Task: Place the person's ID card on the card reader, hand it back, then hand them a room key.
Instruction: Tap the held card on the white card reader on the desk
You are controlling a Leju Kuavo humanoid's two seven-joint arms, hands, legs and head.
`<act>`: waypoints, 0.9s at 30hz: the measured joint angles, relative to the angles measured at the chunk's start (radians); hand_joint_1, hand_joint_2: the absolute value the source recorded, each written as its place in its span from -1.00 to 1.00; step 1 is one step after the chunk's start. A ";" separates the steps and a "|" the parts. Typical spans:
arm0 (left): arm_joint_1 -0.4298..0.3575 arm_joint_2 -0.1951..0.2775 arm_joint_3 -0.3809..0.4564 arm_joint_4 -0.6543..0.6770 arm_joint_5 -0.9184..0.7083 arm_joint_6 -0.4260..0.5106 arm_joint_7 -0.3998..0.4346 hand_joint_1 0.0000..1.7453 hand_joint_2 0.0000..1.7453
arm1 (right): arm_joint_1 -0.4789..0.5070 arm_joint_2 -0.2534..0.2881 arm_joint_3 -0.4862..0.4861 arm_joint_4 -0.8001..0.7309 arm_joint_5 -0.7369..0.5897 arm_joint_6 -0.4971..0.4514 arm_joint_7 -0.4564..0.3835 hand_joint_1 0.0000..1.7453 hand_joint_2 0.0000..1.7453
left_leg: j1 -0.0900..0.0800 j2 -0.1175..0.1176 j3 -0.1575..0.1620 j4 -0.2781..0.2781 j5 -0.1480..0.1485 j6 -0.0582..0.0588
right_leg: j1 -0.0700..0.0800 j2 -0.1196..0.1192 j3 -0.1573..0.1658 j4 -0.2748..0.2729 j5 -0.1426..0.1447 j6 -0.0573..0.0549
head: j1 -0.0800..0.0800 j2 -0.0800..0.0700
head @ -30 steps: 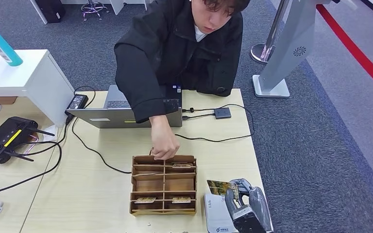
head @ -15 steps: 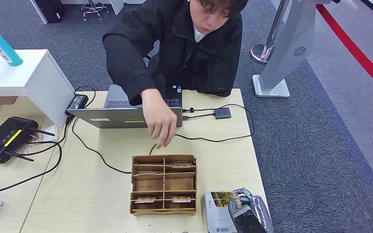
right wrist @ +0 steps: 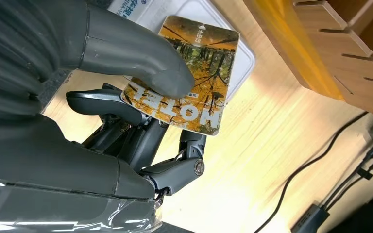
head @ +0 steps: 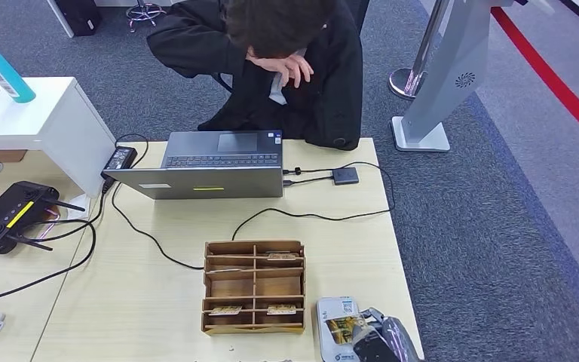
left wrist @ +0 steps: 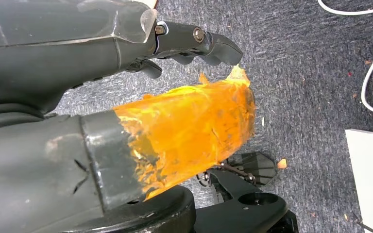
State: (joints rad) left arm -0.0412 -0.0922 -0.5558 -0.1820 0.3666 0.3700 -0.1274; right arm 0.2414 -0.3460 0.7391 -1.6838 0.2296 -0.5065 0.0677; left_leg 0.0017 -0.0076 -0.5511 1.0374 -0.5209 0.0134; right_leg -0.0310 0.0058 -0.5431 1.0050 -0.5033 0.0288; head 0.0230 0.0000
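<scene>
My right hand (head: 381, 343) sits at the table's front right corner and pinches a card (head: 344, 329) printed with an autumn forest. In the right wrist view the thumb (right wrist: 136, 53) presses on this card (right wrist: 199, 73), which reads HOTEL, just above the white card reader (right wrist: 240, 56). The reader (head: 332, 311) lies right of a wooden slotted box (head: 255, 286) that holds a few cards (head: 281, 309). The person (head: 286, 60) sits behind the table, head bowed, a hand at the face. My left hand (left wrist: 184, 131) hangs over the carpet, holding nothing, its thumb wrapped in orange tape.
An open laptop (head: 211, 162) stands at the table's far edge, with a black cable (head: 309, 215) running to a small hub (head: 344, 176). A black controller (head: 11, 215) and a white shelf (head: 38, 121) are on the left. A grey stand (head: 437, 83) rises on the carpet to the right.
The person pulled the arm away from the wooden box and back to the face, bowing the head. My right hand lowered the card onto or just over the reader.
</scene>
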 joint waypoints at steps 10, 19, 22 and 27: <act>0.000 0.001 0.000 0.000 0.000 0.000 0.000 -1.00 -1.00 | -0.030 -0.003 0.022 0.043 0.027 -0.017 0.049 1.00 1.00 | 0.000 0.000 0.000 0.000 0.000 0.000 | 0.000 0.000 0.000 0.000 0.000 0.000 | 0.000 0.000; 0.001 0.001 0.000 0.000 0.000 -0.001 0.000 -1.00 -1.00 | -0.045 0.000 0.028 0.078 0.092 -0.042 0.093 1.00 1.00 | 0.000 0.000 0.000 0.000 0.000 0.000 | 0.000 0.000 0.000 0.000 0.000 0.000 | 0.000 0.000; 0.001 0.001 0.000 0.000 0.000 -0.001 0.000 -1.00 -1.00 | -0.048 0.005 0.028 0.087 0.131 -0.052 0.117 1.00 1.00 | 0.000 0.000 0.000 0.000 0.000 0.000 | 0.000 0.000 0.000 0.000 0.000 0.000 | 0.000 0.000; 0.001 0.001 0.000 0.000 0.002 -0.001 0.000 -1.00 -1.00 | -0.052 0.016 0.029 0.100 0.179 -0.057 0.146 1.00 1.00 | 0.000 0.000 0.000 0.000 0.000 0.000 | 0.000 0.000 0.000 0.000 0.000 0.000 | 0.000 0.000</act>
State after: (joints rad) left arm -0.0404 -0.0916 -0.5558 -0.1820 0.3685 0.3693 -0.1274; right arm 0.1899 -0.3296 0.7679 -1.5840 0.4090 -0.5632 0.2140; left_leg 0.0017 -0.0075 -0.5509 1.0374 -0.5209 0.0134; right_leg -0.0310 0.0058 -0.5430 1.0049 -0.5033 0.0288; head 0.0229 0.0000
